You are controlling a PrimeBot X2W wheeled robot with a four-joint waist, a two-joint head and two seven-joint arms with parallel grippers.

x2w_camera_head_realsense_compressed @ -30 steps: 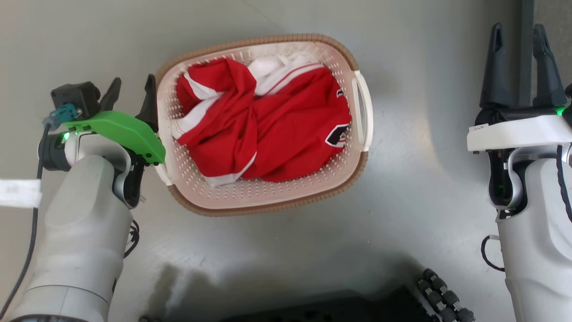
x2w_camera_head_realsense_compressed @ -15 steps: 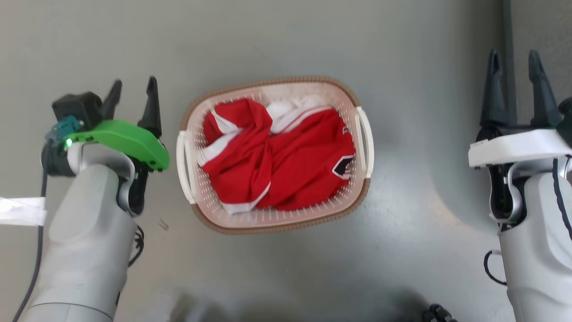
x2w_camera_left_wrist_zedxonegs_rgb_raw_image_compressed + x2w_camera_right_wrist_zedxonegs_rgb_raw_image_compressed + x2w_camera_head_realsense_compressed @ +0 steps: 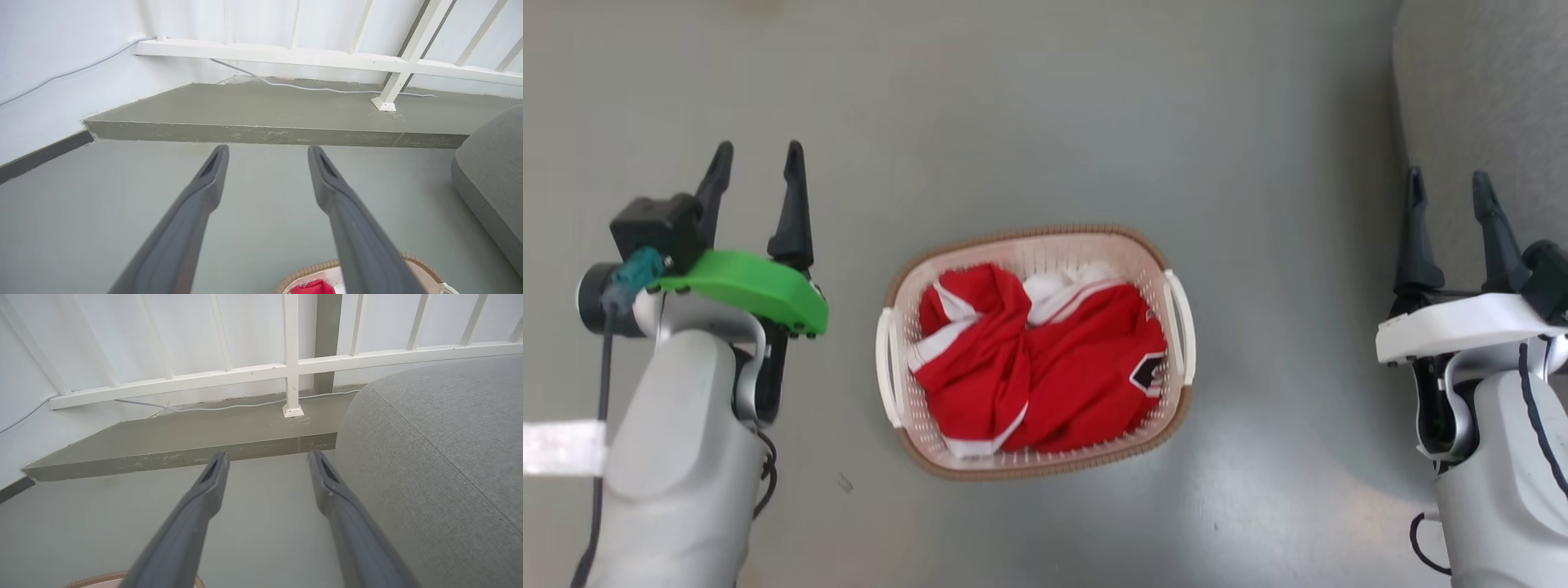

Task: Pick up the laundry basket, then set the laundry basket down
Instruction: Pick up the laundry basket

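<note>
The laundry basket (image 3: 1152,269) stands on the grey floor in the middle of the head view, cream-white with a brown woven rim and a white handle on each side. A red and white garment (image 3: 1045,367) fills it. My left gripper (image 3: 756,167) hangs open well to the basket's left, apart from it, nothing between its fingers. My right gripper (image 3: 1450,192) is open far to the basket's right, also holding nothing. The left wrist view catches a bit of the basket's rim (image 3: 421,265) at its bottom edge, below my left gripper (image 3: 267,153). My right gripper (image 3: 267,459) points over bare floor.
A grey upholstered seat (image 3: 1478,106) sits at the upper right, close behind my right gripper, also as the grey cushion (image 3: 441,457). A raised concrete step (image 3: 265,118) with a white railing (image 3: 392,65) and a cable runs ahead. Open floor surrounds the basket.
The head view has risen and shifted, so the basket looks smaller and lower. My left gripper, close against the basket's left handle a second ago, now stands clear of it.
</note>
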